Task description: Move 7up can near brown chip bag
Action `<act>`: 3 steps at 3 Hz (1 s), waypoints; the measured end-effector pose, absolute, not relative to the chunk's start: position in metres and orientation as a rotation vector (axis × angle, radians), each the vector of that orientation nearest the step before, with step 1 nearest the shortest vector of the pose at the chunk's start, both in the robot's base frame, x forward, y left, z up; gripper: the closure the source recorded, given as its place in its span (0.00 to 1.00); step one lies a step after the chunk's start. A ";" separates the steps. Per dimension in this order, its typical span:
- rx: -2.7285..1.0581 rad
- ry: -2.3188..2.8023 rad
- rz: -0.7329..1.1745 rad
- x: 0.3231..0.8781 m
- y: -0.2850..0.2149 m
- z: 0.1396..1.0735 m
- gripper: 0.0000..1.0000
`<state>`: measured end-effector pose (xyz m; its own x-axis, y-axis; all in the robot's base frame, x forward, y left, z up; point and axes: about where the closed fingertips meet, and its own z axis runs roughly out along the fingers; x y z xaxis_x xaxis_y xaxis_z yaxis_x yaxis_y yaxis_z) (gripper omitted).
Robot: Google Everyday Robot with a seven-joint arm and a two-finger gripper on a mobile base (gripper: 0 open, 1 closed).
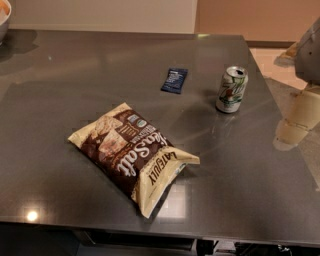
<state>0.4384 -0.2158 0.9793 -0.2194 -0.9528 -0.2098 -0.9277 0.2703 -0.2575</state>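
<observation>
Glossy dark grey tabletop [240,190] with several light reflections [32,216]; cream wall [100,15] and tan panel [250,20] behind; pale floor [265,62] at right.

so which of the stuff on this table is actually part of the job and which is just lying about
Part of the job:
7up can, upright, right rear
brown chip bag, lying flat, nearer the front
claw, at the right edge, apart from the can

Just lying about:
dark-blue packet, left of the can
bowl, partly in view, far left corner

Jaws at right edge, near upright 7up can [232,89]
</observation>
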 end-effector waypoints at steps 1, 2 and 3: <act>-1.716 2.222 -0.110 0.439 -0.216 0.980 0.00; -1.694 2.211 -0.100 0.457 -0.219 0.983 0.00; -1.635 2.182 -0.065 0.490 -0.226 0.981 0.00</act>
<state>0.4905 -0.2259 0.9808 -0.2270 -0.9284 -0.2943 -0.9091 0.3103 -0.2778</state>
